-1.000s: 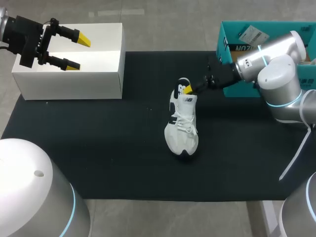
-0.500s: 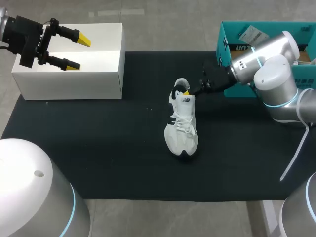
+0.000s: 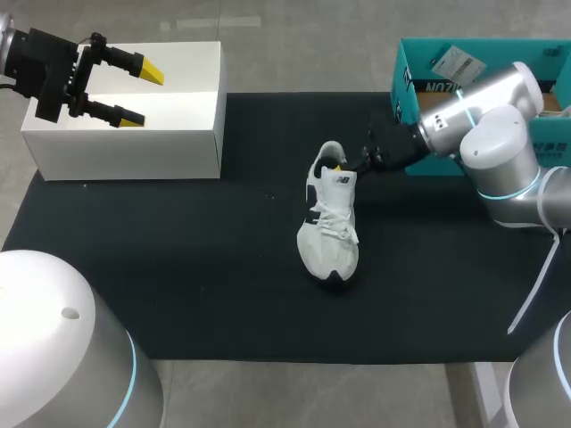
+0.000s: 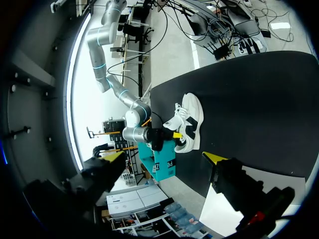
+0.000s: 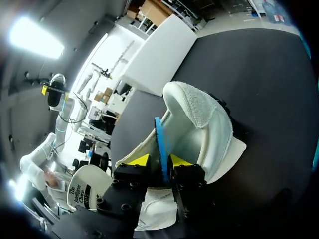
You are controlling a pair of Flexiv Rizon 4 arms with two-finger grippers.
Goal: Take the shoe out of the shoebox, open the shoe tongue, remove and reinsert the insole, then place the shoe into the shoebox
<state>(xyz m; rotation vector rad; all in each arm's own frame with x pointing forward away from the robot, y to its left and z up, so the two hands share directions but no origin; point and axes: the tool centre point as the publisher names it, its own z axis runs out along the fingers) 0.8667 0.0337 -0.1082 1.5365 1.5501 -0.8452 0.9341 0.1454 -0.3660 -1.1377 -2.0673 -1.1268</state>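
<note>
On mat (image 3: 178, 267) centre: unboxed shoe (image 3: 328, 227), blue insole (image 5: 159, 132) pinched at heel by right gripper (image 5: 160, 162); insole step apparently mid-way, reboxing outstanding.

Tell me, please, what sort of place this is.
Likely a robotics lab bench: a black mat, the right gripper pinching the insole of a white shoe, the left gripper open by a white box.

Print on box & shoe, shoe tongue legibly reading "The Intelligent Choice".
Teal shoebox (image 3: 403, 67) had white block lettering (image 3: 437, 86) on its side, partly hidden by right arm (image 3: 500, 134), plus a white sticker label (image 3: 459, 62) w/ tiny print; shoe (image 3: 328, 223) bore a dark logo (image 3: 342, 179).
</note>
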